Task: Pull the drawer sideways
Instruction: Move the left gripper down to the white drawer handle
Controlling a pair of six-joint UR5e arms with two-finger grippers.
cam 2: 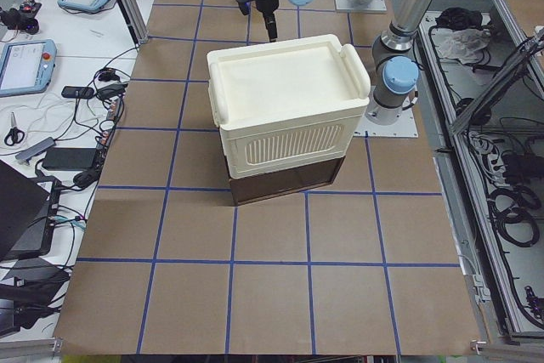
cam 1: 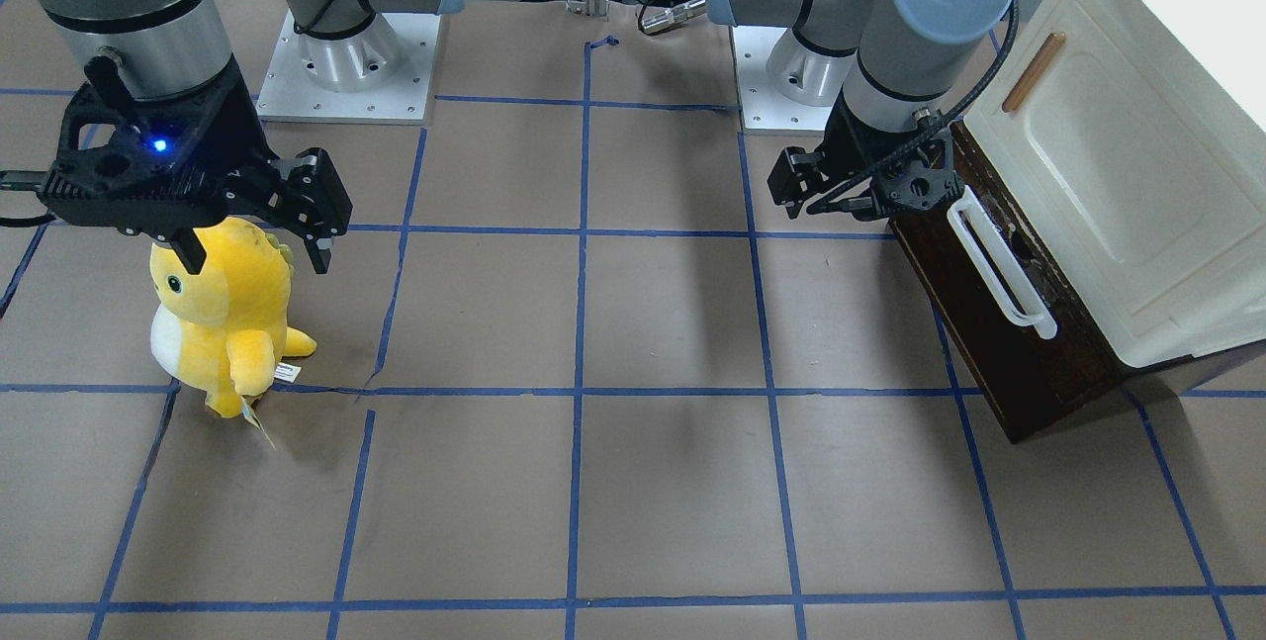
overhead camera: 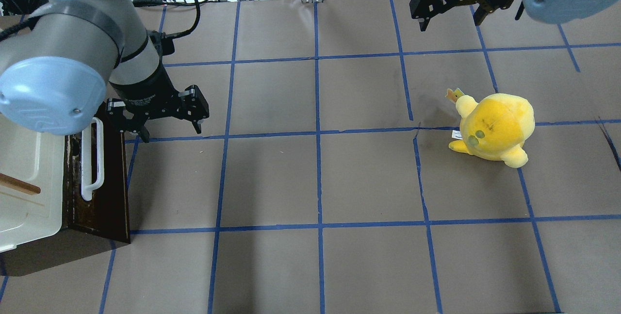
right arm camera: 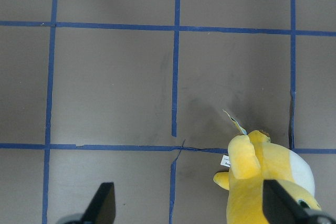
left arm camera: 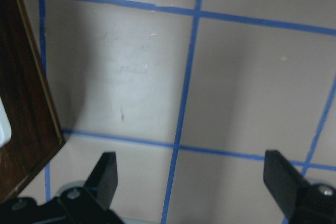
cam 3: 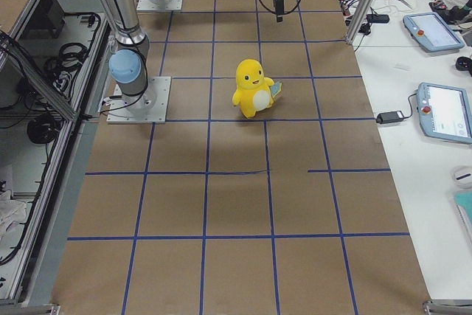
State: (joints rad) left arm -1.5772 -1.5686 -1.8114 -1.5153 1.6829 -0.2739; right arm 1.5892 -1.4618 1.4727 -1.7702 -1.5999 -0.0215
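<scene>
The drawer (cam 1: pixel 999 353) shows its dark brown chipped front panel below a cream cabinet (cam 1: pixel 1118 175); its long white bar handle (cam 1: pixel 999 269) runs along the panel. It also shows in the overhead view (overhead camera: pixel 109 178) and at the left edge of the left wrist view (left arm camera: pixel 21 103). No inner sides show. My left gripper (cam 1: pixel 856 200) (overhead camera: pixel 170 127) is open and empty, just beside the robot-side end of the handle and not around it. My right gripper (cam 1: pixel 255 249) (overhead camera: pixel 449 20) is open and empty on the other side of the table.
A yellow plush toy (cam 1: pixel 223 314) (overhead camera: pixel 495 127) stands upright under and beside my right gripper. The cabinet door has a small wooden handle (cam 1: pixel 1034 71). The table is brown paper with blue tape lines.
</scene>
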